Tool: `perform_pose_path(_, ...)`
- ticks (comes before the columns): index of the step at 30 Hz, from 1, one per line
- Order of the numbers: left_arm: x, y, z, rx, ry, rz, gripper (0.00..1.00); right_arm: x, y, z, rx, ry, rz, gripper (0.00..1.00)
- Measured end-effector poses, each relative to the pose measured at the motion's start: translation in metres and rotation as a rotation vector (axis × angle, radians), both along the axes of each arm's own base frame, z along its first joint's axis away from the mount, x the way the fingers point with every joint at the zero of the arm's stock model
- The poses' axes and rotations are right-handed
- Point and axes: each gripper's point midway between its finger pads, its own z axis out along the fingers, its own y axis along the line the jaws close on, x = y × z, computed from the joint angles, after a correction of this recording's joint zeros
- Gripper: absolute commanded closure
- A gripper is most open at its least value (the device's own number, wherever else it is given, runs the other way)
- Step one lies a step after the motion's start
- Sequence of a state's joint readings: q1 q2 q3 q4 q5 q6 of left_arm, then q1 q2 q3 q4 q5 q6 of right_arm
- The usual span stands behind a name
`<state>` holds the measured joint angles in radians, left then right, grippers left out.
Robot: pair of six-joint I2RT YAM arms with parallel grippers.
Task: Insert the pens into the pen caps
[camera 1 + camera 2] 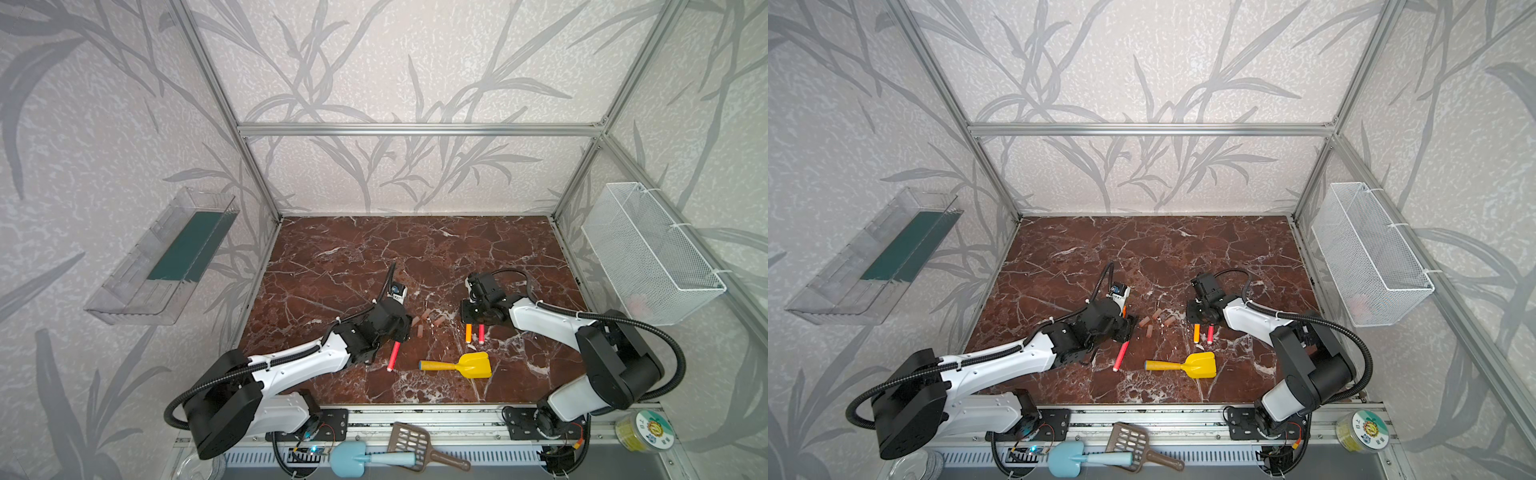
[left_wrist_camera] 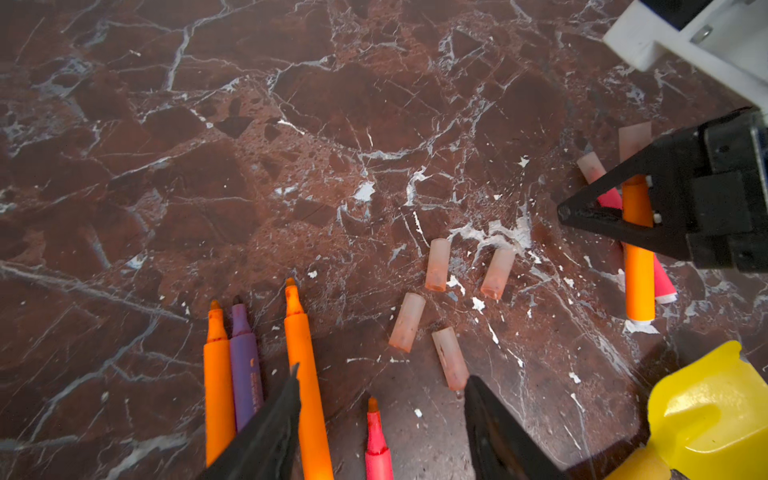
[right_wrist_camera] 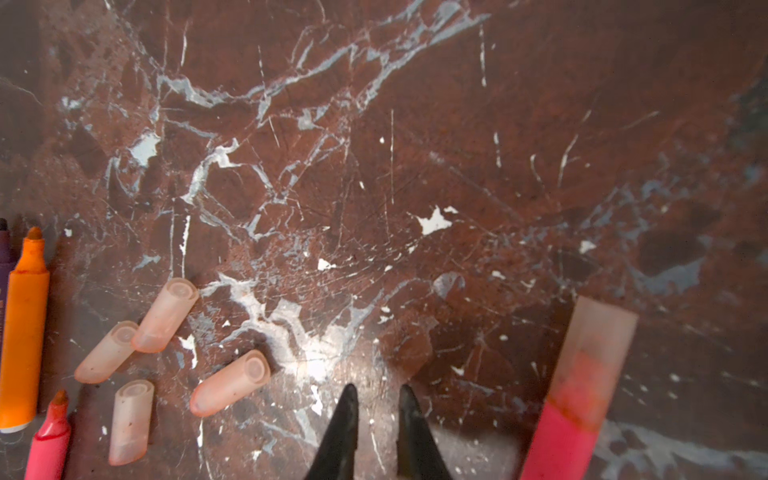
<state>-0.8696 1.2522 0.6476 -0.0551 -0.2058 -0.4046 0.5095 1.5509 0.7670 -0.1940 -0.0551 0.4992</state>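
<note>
The table (image 1: 415, 249) was a red-brown marble-look slab with white veins all over. Four loose caps (image 2: 437, 264) lay scattered near the middle, all on their sides. Just right of them, a capped orange pen (image 1: 468, 332) and a capped pink pen (image 1: 481, 333) lay side by side. Left of the caps were the uncapped ones: two bare orange pens (image 2: 218, 395) with a purple pen (image 2: 245, 365) between them, plus a red-pink pen (image 1: 393, 356). A yellow toy shovel (image 1: 461, 365) lay flat nearer the front edge.
</note>
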Motion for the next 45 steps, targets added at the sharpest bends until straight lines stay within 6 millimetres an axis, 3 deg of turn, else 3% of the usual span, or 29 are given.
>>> perform_pose_path(8,-0.004,-0.008,0.024,-0.166,0.054,0.067,0.43,-0.009,-0.01,-0.001,-0.037,0.012,-0.005,0.76)
perform_pose_path(13,-0.023,0.0,0.012,-0.177,0.147,0.084,0.43,-0.021,-0.022,0.006,-0.048,-0.017,-0.017,0.71)
perform_pose_path(18,-0.046,0.014,0.008,-0.152,0.182,0.077,0.42,-0.028,-0.026,0.032,-0.011,-0.086,-0.017,0.69)
perform_pose_path(23,-0.06,0.018,-0.017,-0.072,0.239,0.073,0.44,-0.033,-0.029,0.07,0.059,-0.199,-0.025,0.65)
perform_pose_path(26,-0.066,0.017,-0.035,-0.005,0.268,0.066,0.45,-0.043,-0.032,0.083,0.106,-0.248,-0.029,0.65)
perform_pose_path(32,-0.074,0.019,-0.062,0.087,0.318,0.063,0.47,-0.06,-0.028,0.094,0.175,-0.299,0.013,0.66)
perform_pose_path(37,-0.075,0.02,-0.07,0.112,0.333,0.068,0.47,-0.064,-0.02,0.103,0.218,-0.328,0.052,0.66)
perform_pose_path(45,-0.078,0.021,-0.086,0.154,0.369,0.074,0.49,-0.07,-0.026,0.107,0.271,-0.405,0.023,0.62)
